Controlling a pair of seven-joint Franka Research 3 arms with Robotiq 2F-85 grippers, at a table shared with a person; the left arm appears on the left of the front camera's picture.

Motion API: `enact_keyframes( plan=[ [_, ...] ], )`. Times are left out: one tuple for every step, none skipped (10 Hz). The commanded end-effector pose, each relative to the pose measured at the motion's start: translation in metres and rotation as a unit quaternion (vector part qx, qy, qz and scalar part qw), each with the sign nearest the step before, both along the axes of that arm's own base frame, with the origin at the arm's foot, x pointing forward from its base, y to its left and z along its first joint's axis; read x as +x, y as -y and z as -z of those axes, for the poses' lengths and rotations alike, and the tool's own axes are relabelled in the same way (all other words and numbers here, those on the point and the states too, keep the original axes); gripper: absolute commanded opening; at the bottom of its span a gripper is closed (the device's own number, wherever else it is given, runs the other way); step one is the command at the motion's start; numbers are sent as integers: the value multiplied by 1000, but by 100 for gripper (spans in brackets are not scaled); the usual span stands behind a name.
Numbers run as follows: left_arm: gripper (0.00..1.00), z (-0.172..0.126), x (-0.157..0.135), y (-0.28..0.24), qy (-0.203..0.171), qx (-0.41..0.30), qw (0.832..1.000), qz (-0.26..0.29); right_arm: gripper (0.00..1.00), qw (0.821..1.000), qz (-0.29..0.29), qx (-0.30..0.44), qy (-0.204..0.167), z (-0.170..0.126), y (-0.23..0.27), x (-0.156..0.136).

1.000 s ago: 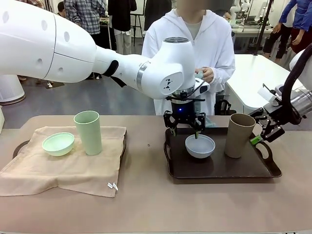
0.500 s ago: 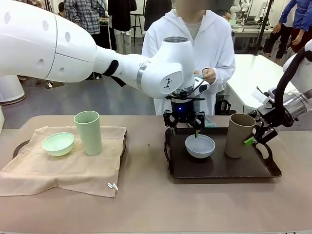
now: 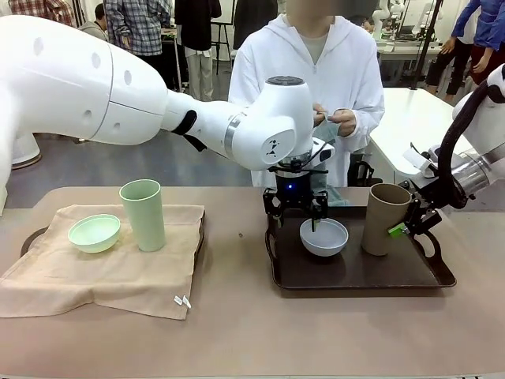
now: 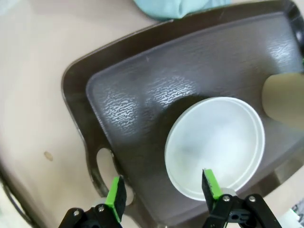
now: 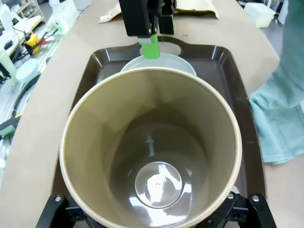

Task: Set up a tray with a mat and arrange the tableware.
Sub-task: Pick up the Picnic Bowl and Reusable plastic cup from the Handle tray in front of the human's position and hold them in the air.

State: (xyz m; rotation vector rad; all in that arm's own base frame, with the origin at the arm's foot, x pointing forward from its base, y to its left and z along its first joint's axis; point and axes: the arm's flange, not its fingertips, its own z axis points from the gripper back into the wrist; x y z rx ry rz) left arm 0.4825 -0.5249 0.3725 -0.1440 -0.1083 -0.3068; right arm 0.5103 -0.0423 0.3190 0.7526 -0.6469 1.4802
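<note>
A white bowl (image 3: 323, 237) and a tan-brown cup (image 3: 385, 219) stand on a dark tray (image 3: 355, 276) at the right. My left gripper (image 3: 297, 219) hangs open over the bowl's near-left rim. In the left wrist view one green pad (image 4: 209, 183) is inside the bowl (image 4: 216, 142) and the other is outside, over the tray (image 4: 137, 80). My right gripper (image 3: 392, 229) is open around the cup's lower right side. The cup (image 5: 152, 156) stands between its fingers (image 5: 54, 206). A pale green cup (image 3: 142, 215) and a pale green bowl (image 3: 94, 233) sit on a beige mat (image 3: 102, 276) at the left.
The mat covers a second dark tray (image 3: 31, 237). A teal cloth (image 3: 339, 197) lies behind the right tray. A person in white stands at the far side with both hands (image 3: 335, 118) raised at the chest. Bare table runs along the front and between the trays.
My right gripper has moved left up to the tan-brown cup, which now stands between its fingers. My left arm has shifted a little, with its gripper still over the white bowl.
</note>
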Motion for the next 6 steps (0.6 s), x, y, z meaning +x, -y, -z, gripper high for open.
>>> enact_keyframes(
  plan=[
    [84, 1, 3, 8, 15, 12, 1000, -17, 100, 999, -6, 28, 18, 8, -2, 5],
    [84, 5, 5, 8, 11, 12, 1000, -20, 100, 999, -6, 29, 16, 9, -2, 6],
    [84, 7, 7, 9, 10, 13, 1000, -23, 100, 999, -7, 29, 16, 10, -3, 6],
    [84, 11, 9, 10, 8, 15, 999, -31, 100, 999, -9, 29, 11, 12, -4, 6],
    [84, 15, 11, 11, 7, 13, 999, -39, 100, 1000, -10, 27, 9, 17, -6, 8],
    [84, 17, 12, 12, 5, 11, 999, -45, 100, 1000, -10, 26, 6, 21, -8, 9]
  ],
)
